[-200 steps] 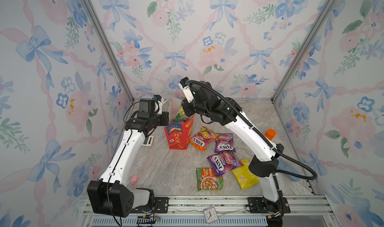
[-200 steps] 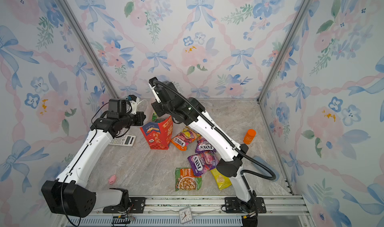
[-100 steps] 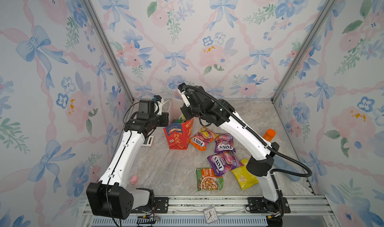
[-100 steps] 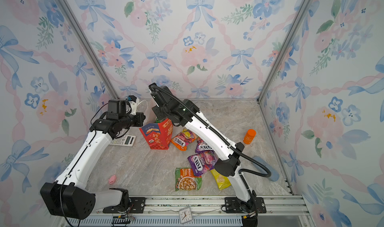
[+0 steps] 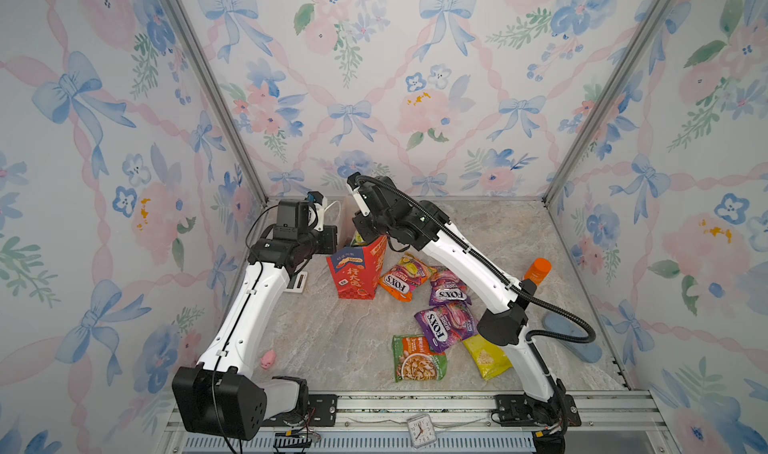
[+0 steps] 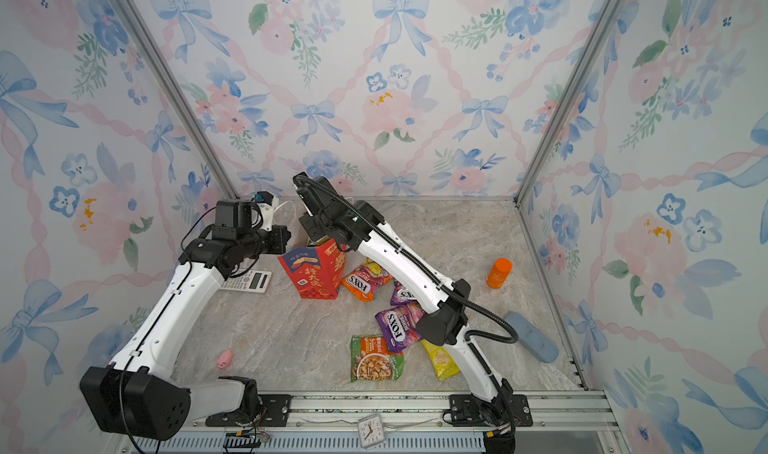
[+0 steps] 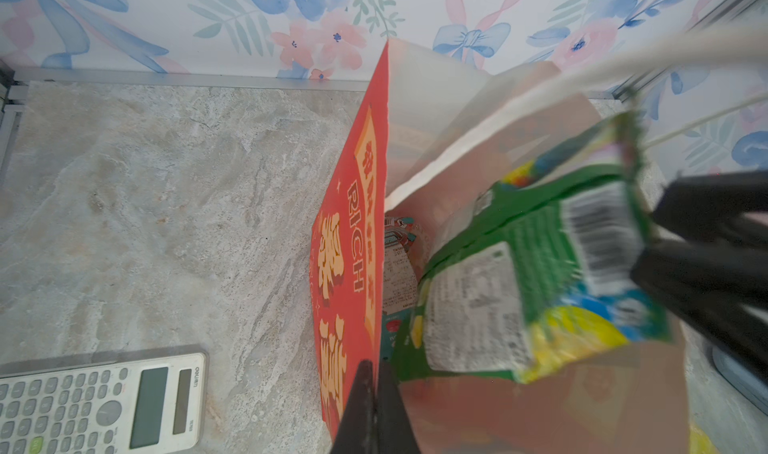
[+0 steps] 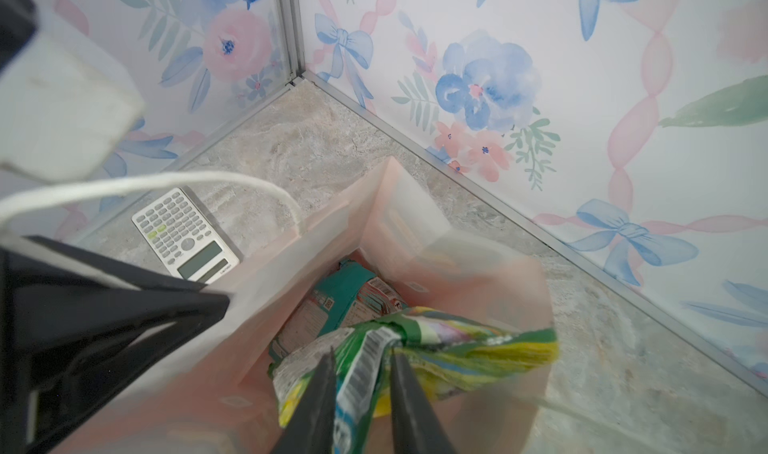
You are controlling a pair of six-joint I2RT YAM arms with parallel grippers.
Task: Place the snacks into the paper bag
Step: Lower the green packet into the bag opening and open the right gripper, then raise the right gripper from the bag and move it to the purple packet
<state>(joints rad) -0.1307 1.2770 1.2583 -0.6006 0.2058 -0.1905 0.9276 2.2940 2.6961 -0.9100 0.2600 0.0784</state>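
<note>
Marble-look counter (image 5: pixel 332 339), floral walls. Right hand (image 8: pixel 361 352): released, fingers apart astride crinkly green-and-yellow foil snack packet (image 8: pixel 436 344), which hangs directly over mouth of tall red paper bag (image 7: pixel 353 244), long axis slanting down into it. Left hand (image 7: pixel 375 364): clenched on bag's rim.

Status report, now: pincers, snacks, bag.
Left pincer shut on paper bag wall. Right pincer jaws parted, green packet between them at the bag mouth. Teal packet already inside. Mouth partly obstructed.
</note>
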